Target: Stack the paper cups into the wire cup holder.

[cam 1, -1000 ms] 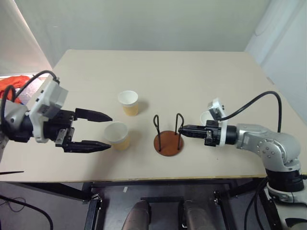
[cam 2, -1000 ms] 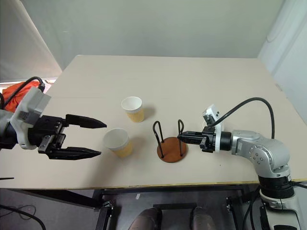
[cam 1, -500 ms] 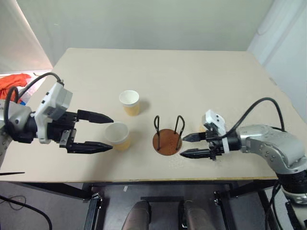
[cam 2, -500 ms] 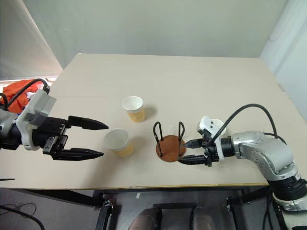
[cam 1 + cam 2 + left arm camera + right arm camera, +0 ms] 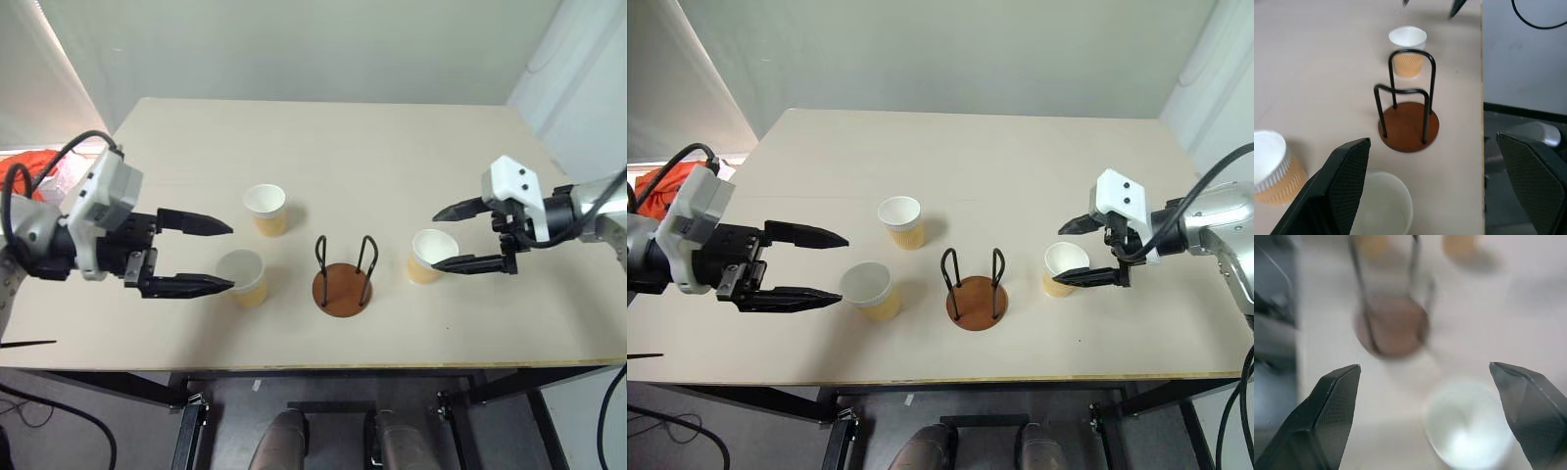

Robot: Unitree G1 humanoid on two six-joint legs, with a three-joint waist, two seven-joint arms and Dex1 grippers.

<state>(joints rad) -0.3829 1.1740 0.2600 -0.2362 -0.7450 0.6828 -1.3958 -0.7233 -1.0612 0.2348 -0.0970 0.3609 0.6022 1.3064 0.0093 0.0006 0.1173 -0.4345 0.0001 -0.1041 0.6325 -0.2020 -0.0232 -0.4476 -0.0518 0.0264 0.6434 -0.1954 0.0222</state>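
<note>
— What's on the table point(image 5: 392, 147)?
— Three paper cups, upright: far-left point(image 5: 265, 210), near-left point(image 5: 243, 277), right point(image 5: 429, 256).
— And between them?
— The wire cup holder point(image 5: 344, 277), empty, standing near the front edge.

Cups point(image 5: 265, 210) tan-yellow with ribbed sides, white inside and white rims. Holder point(image 5: 343, 288): reddish-brown round base, black wire loops. Counter point(image 5: 392, 157) pale beige. Both grippers point(image 5: 196, 254) point(image 5: 468, 236) black fingers, white housings. Orange cloth point(image 5: 22, 176) beyond counter's left edge.
</note>
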